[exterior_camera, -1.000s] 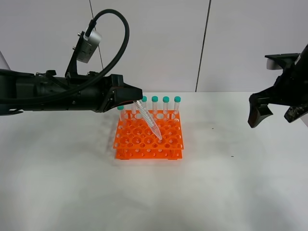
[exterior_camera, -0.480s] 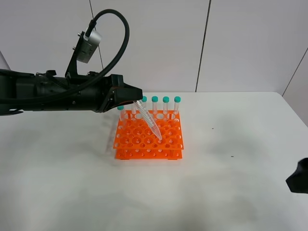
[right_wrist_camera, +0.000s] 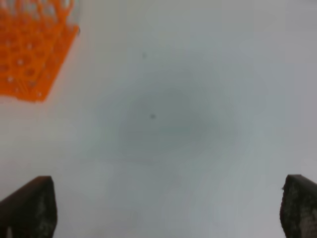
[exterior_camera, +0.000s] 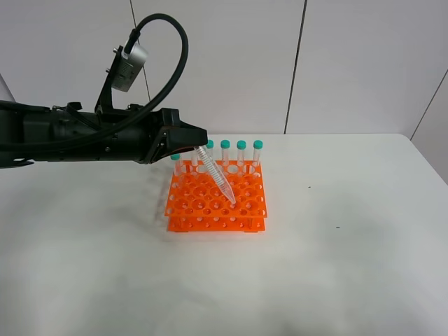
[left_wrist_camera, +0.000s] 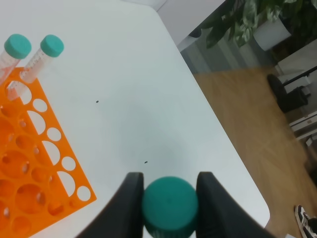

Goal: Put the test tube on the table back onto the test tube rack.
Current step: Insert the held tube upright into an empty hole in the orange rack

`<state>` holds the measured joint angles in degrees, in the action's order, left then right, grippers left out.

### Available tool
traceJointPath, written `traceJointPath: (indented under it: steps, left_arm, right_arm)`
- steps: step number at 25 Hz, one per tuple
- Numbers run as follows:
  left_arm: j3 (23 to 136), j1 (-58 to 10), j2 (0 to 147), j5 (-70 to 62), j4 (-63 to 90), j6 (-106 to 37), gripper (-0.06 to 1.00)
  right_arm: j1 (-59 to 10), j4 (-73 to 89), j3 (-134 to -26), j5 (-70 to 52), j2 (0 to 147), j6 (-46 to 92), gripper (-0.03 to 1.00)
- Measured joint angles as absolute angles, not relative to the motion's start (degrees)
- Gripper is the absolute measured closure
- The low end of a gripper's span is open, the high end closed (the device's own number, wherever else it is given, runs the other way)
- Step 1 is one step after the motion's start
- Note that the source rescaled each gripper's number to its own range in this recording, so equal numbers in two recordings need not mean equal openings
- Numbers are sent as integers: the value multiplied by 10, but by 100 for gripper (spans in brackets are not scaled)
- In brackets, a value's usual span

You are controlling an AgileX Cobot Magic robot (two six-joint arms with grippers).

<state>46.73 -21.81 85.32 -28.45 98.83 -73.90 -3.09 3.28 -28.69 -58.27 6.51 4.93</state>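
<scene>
Right arm's dropped out of the high view, right hand (right_wrist_camera: 163, 207) gaping empty over the worktop (exterior_camera: 350, 273). Above the test tube rack (exterior_camera: 210, 206), left hand (exterior_camera: 200, 143) pinches the tilted test tube (exterior_camera: 219, 180) by its cap (left_wrist_camera: 169, 210): light, stiff, slick plastic, so the cap's probably the best hold.

Held tube half hidden, right wrist picture soft.
Exterior high: the black left gripper (exterior_camera: 198, 142) covers the cap of the slim clear plastic test tube (exterior_camera: 220, 180). Can't tell if its tip sits in a hole of the bright orange plastic test tube rack (exterior_camera: 210, 210) or just above. Black left arm (exterior_camera: 70, 136) cut by the edge. Left wrist: only the teal cap (left_wrist_camera: 170, 206) shows, tube body hidden under it; fingers (left_wrist_camera: 130, 203) and rack cropped. Right wrist: all blurred; dark right gripper (right_wrist_camera: 163, 208) shows just two finger ends at the edge, rack corner cropped.
</scene>
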Motion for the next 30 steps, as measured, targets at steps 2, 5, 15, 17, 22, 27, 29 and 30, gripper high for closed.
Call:
traceJointPath:
  steps: [2, 5, 15, 17, 22, 27, 29, 30]
  left_arm:
    - [467, -218, 853, -284, 986, -739, 94]
    - [467, -218, 853, -284, 986, -739, 94]
    - [468, -218, 826, -289, 986, -730, 94]
    - [470, -218, 803, -289, 986, -712, 94]
    - [470, -218, 734, -294, 982, -694, 94]
    - [470, -218, 694, -286, 929, -700, 94]
    - [470, -218, 691, -281, 909, -701, 94]
    - [470, -218, 690, -278, 902, -701, 94]
  right_arm:
    - [-31, 32, -286, -583, 34, 49, -3]
    - [-31, 29, -286, -583, 1, 49, -3]
    - [-31, 22, -286, -583, -4, 49, -3]
    - [-31, 22, -286, -583, -4, 49, -3]
    - [-31, 22, -286, -583, -4, 49, -3]
    - [-31, 22, -286, -583, -4, 49, -3]
    - [-31, 22, -286, -583, -4, 49, -3]
    - [-31, 22, -286, -583, -4, 49, -3]
